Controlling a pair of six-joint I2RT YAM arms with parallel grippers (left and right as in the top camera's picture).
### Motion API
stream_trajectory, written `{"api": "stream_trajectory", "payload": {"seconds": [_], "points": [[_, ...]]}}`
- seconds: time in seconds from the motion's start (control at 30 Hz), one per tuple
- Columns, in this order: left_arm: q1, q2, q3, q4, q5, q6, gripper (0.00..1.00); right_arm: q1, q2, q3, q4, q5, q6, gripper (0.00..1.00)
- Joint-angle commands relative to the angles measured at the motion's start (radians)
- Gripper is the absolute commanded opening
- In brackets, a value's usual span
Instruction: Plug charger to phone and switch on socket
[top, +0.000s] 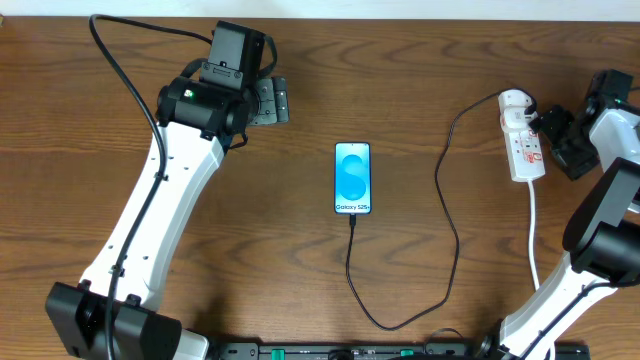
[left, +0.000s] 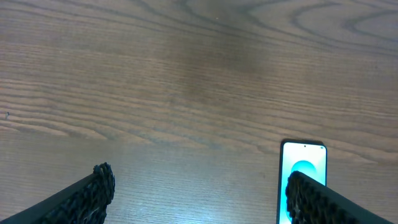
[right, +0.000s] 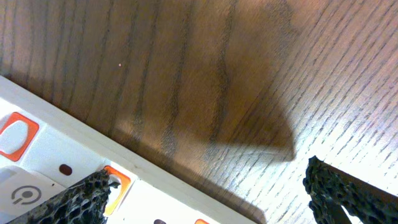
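The phone (top: 352, 178) lies face up at the table's middle, its blue screen lit. The black charger cable (top: 447, 215) runs from the phone's bottom edge, where its plug tip (top: 352, 217) sits, loops forward and goes up to the white socket strip (top: 524, 145) at the right. My left gripper (top: 272, 101) is open and empty, up left of the phone; the phone's top shows in the left wrist view (left: 303, 168). My right gripper (top: 548, 127) is open, one fingertip on an orange-red switch (right: 118, 180) of the strip (right: 56, 149).
The strip's white cord (top: 533, 225) runs forward along the right side towards my right arm's base. The phone and its cable lie on the wood table between the two arms (top: 250, 230).
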Motion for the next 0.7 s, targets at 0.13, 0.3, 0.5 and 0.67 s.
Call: {"api": "stream_trajectory", "payload": {"seconds": [0.13,0.3,0.5,0.67], "points": [[0.001,0.004,0.002,-0.003,-0.015,0.010,0.89,0.066,0.019,-0.021,-0.036,-0.073,-0.018,0.99],[0.001,0.004,0.002,-0.003,-0.015,0.010,0.90,0.069,0.019,-0.021,-0.039,-0.072,-0.017,0.99],[0.001,0.004,0.002,-0.003,-0.015,0.010,0.90,0.068,0.017,-0.021,-0.046,-0.079,-0.026,0.99],[0.001,0.004,0.002,-0.003,-0.015,0.010,0.89,0.051,-0.018,-0.021,-0.090,-0.079,-0.016,0.99]]}}
